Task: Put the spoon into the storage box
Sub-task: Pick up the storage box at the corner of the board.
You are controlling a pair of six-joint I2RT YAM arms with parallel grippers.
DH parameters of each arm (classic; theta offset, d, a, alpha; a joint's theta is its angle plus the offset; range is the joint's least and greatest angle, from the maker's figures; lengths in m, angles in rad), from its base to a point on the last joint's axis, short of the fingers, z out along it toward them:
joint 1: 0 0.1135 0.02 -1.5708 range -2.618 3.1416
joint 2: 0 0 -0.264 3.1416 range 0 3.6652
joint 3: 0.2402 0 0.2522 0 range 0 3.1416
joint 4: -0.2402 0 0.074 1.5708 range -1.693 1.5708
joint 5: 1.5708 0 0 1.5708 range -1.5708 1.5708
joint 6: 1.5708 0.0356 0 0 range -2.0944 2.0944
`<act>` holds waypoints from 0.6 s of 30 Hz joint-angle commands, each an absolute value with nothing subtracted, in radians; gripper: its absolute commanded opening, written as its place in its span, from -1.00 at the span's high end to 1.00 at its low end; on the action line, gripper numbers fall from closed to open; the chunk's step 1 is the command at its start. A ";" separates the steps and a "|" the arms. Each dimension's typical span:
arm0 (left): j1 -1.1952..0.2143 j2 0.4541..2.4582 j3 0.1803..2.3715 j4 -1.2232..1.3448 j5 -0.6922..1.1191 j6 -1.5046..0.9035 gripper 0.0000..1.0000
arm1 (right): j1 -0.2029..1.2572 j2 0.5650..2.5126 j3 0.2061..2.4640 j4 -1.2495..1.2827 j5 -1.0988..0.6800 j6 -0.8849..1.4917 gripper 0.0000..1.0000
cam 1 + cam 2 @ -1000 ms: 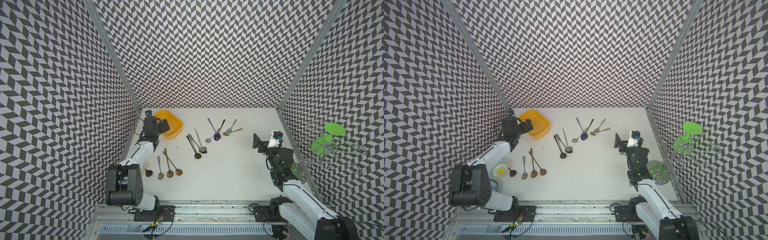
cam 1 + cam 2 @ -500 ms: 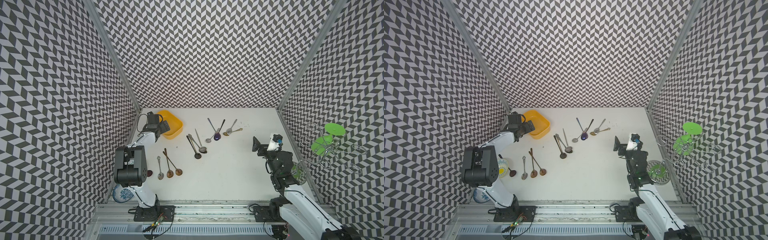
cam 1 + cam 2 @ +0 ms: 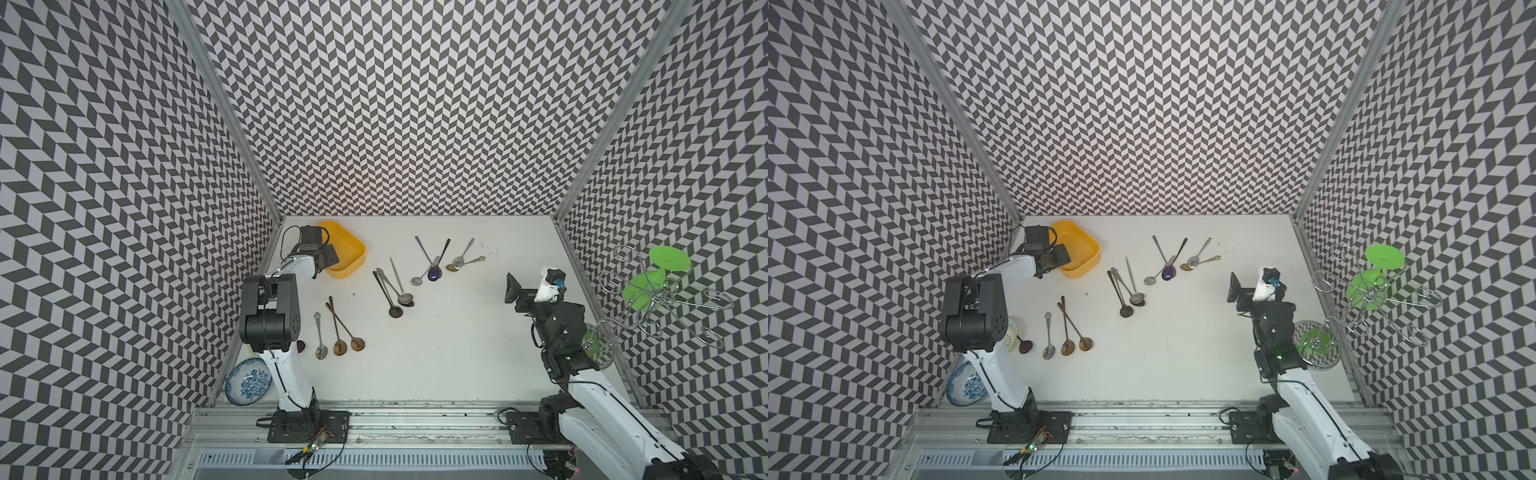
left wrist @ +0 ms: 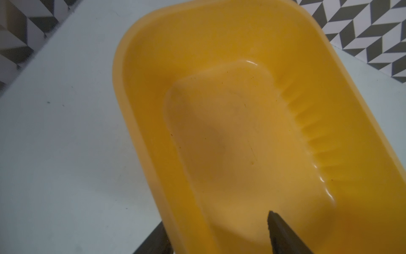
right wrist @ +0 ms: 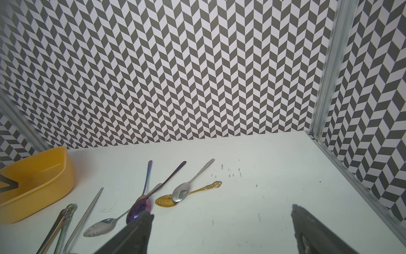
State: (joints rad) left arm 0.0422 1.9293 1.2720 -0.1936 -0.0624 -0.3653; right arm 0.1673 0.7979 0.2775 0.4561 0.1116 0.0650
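L gripper (image 4: 215, 224) part-open, straddling storage box (image 3: 359, 255) wall at table's (image 3: 457, 353) 10 o'clock, holding nothing. R gripper (image 5: 222, 215) wide, empty, 3 o'clock; purple spoon (image 3: 434, 272) at 12.

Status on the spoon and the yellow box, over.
Left gripper open, empty, straddling storage box wall. Right gripper open, empty. Box empty; spoons all on table. Nothing blocking.

desk (image 3: 457, 357): plain white, few dark specks toward the far right
far left corner: yellow storage box (image 3: 351, 269), flat on the top
near left: silver spoon (image 3: 321, 352) plus two brown spoons (image 3: 340, 348), bowls toward the front
middle: dark spoons (image 3: 395, 311) and a silver one, overlapping
far middle: purple spoon (image 3: 434, 272), gold spoon (image 5: 163, 201) under another silver bowl
near left corner: blue-patterned plate (image 3: 248, 381)
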 commanded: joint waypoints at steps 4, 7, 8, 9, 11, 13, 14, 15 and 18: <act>0.052 1.937 1.305 -0.212 -0.023 -0.371 0.34 | 0.173 0.800 0.276 0.480 0.127 0.066 -0.99; 0.052 1.922 1.301 -0.212 -0.022 -0.379 0.66 | 0.173 0.801 0.275 0.480 0.128 0.067 -0.99; 0.052 1.915 1.299 -0.214 -0.021 -0.382 0.76 | 0.173 0.802 0.276 0.480 0.129 0.067 -0.99; 0.052 1.906 1.297 -0.214 -0.019 -0.387 0.85 | 0.172 0.803 0.276 0.480 0.127 0.069 -0.99; 0.052 1.888 1.291 -0.215 -0.016 -0.388 1.00 | 0.173 0.802 0.275 0.480 0.124 0.072 -0.99; 0.052 1.863 1.282 -0.214 -0.012 -0.387 1.00 | 0.172 0.803 0.276 0.482 0.116 0.074 -0.99; 0.052 1.847 1.274 -0.213 -0.010 -0.388 1.00 | 0.173 0.802 0.277 0.482 0.113 0.076 -0.99; 0.052 1.829 1.268 -0.210 -0.008 -0.388 1.00 | 0.172 0.800 0.279 0.481 0.110 0.079 -0.99; 0.052 1.768 1.238 -0.196 -0.003 -0.388 1.00 | 0.174 0.799 0.288 0.471 0.128 0.138 -0.99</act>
State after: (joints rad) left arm 0.0467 1.8587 1.2549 -0.2138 -0.0185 -0.3870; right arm 0.1673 0.7998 0.2775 0.4488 0.1158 0.0818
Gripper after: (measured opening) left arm 0.082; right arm 0.997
